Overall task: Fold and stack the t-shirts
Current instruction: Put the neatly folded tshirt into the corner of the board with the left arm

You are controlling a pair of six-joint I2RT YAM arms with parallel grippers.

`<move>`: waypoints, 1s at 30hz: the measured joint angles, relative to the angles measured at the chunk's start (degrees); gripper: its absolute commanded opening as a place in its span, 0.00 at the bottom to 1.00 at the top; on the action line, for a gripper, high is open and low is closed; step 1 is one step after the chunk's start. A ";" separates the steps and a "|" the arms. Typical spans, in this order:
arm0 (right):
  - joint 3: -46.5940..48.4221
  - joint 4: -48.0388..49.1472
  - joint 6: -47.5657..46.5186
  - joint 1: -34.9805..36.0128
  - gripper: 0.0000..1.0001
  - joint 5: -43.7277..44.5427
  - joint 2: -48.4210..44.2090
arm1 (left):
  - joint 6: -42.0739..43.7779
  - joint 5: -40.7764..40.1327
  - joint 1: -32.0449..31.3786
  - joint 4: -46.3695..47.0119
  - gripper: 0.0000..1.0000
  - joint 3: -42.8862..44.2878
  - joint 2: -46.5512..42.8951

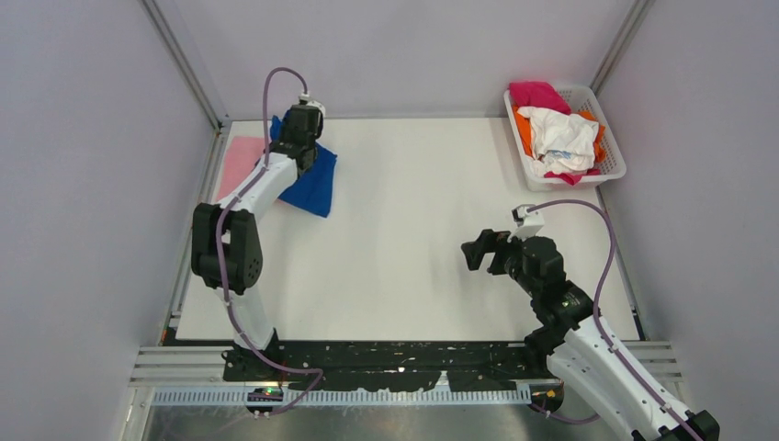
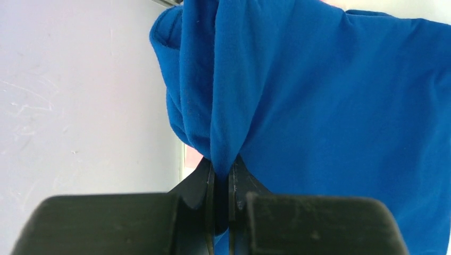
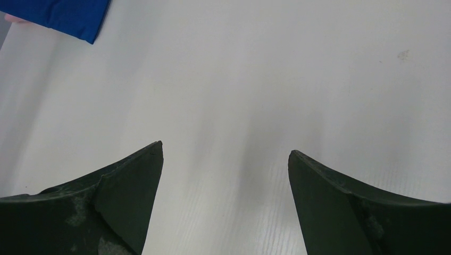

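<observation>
A royal-blue t-shirt (image 1: 315,184) hangs from my left gripper at the table's far left, partly over a light-pink t-shirt (image 1: 238,161). My left gripper (image 1: 303,138) is shut on a fold of the blue t-shirt (image 2: 319,101); the cloth bunches between its fingers (image 2: 210,186). A sliver of pink shows under the blue cloth in the left wrist view (image 2: 191,156). My right gripper (image 1: 478,250) is open and empty above bare table at the right; its fingers (image 3: 133,180) stand wide apart. A corner of the blue t-shirt (image 3: 64,16) shows in the right wrist view.
A white slatted basket (image 1: 610,167) at the far right corner holds magenta (image 1: 537,94), orange (image 1: 524,129) and white (image 1: 562,138) t-shirts in a heap. Grey walls close the table on the left, back and right.
</observation>
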 measured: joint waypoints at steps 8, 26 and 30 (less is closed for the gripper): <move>-0.63 0.59 0.00 -0.15 0.95 -0.02 1.09 | 5.14 2.05 1.68 -0.59 0.00 2.91 -0.70; -1.33 1.90 0.04 -0.20 0.95 -0.90 2.14 | 5.64 6.03 3.19 -1.49 0.00 4.98 -5.66; -1.33 1.88 0.04 -0.20 0.95 -0.87 2.93 | 4.15 7.87 5.05 -1.90 0.00 5.01 -5.51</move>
